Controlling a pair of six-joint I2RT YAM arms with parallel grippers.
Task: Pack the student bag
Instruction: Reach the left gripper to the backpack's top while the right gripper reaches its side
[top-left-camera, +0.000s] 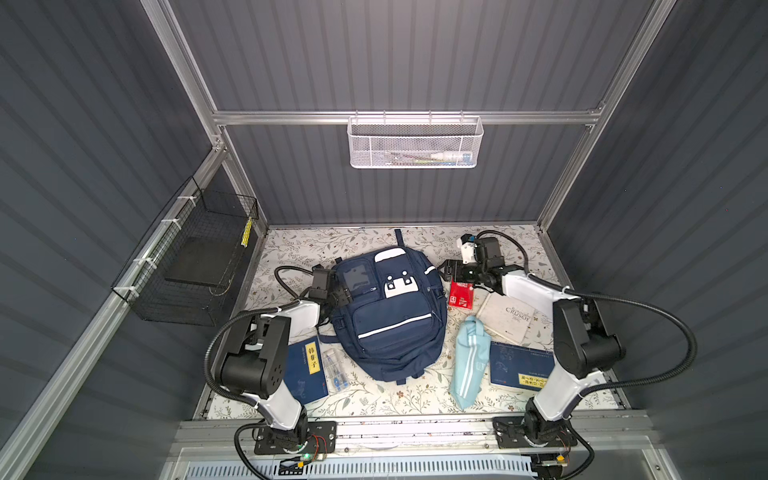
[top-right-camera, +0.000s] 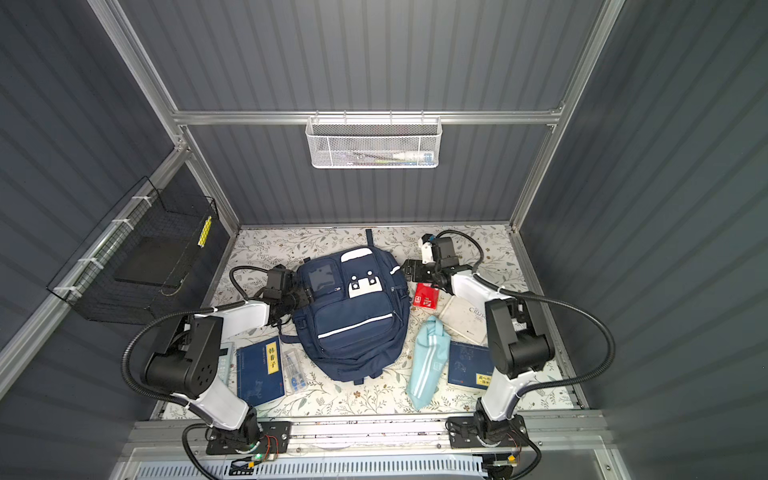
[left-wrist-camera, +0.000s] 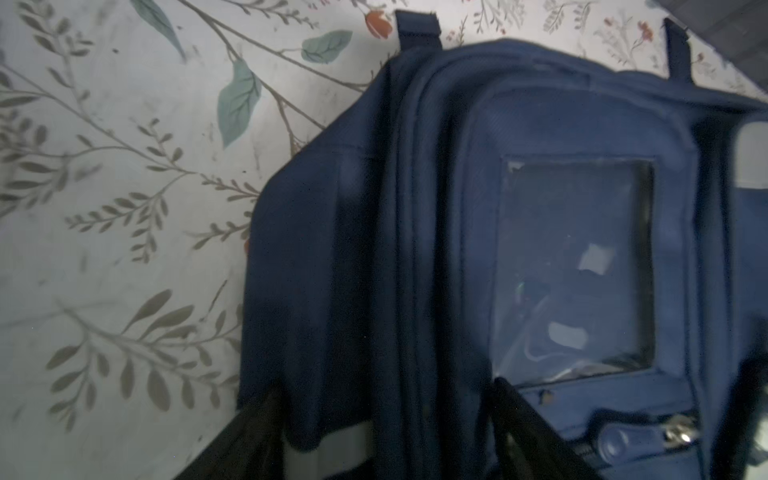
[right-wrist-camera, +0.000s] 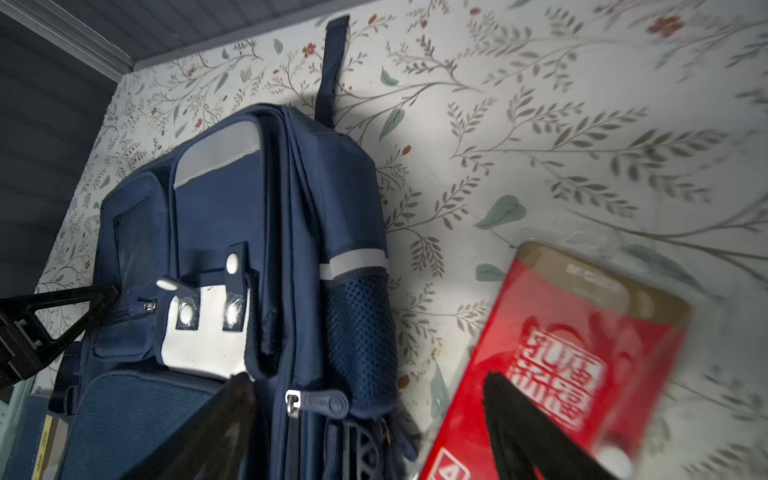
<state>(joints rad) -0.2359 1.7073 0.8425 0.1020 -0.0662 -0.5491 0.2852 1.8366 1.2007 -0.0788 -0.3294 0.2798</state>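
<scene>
The student bag (top-left-camera: 386, 316) (top-right-camera: 353, 316) is a navy backpack with white patches, lying flat in the middle of the floral table, front up. My left gripper (top-left-camera: 343, 296) (top-right-camera: 305, 296) is at its upper left side. In the left wrist view it (left-wrist-camera: 390, 424) stands open, its black fingers (left-wrist-camera: 257, 428) straddling the bag's side folds (left-wrist-camera: 374, 249) beside a clear window pocket (left-wrist-camera: 573, 266). My right gripper (top-left-camera: 446, 270) (top-right-camera: 409, 268) is at the upper right side. It (right-wrist-camera: 374, 403) is open over a zip pull (right-wrist-camera: 322, 403) and mesh side pocket (right-wrist-camera: 359, 328), one finger (right-wrist-camera: 511, 411) over a red packet (right-wrist-camera: 561, 361).
The red packet (top-left-camera: 460, 295), a white book (top-left-camera: 509, 318), a light-blue pouch (top-left-camera: 467, 361) and a dark-blue book (top-left-camera: 519, 368) lie right of the bag. Left of it are a blue book with a yellow label (top-left-camera: 305, 370) and a clear case (top-left-camera: 334, 370). Baskets hang on the back wall (top-left-camera: 413, 143) and left wall (top-left-camera: 191, 257).
</scene>
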